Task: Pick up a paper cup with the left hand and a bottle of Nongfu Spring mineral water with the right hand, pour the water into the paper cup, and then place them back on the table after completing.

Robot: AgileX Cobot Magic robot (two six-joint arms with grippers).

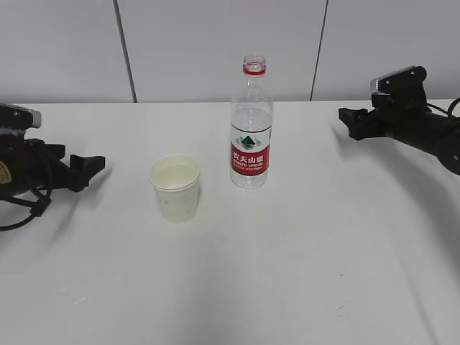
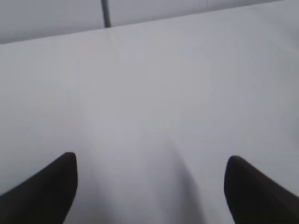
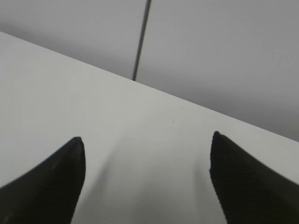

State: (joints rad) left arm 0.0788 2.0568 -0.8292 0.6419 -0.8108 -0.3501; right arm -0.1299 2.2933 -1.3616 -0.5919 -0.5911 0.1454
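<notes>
A white paper cup (image 1: pixel 175 187) stands upright on the white table (image 1: pixel 302 251), left of centre; whether it holds liquid is unclear. A clear uncapped water bottle (image 1: pixel 251 126) with a red label stands upright just right of and behind the cup, partly filled with water. My left gripper (image 1: pixel 92 167) is open and empty at the left edge, well left of the cup. My right gripper (image 1: pixel 346 118) is open and empty at the far right, well right of the bottle. Both wrist views, left (image 2: pixel 150 161) and right (image 3: pixel 147 140), show only bare table between spread fingers.
A grey panelled wall (image 1: pixel 215 43) runs along the table's far edge. Black cables (image 1: pixel 21 208) hang by the left arm. Nothing else stands on the table.
</notes>
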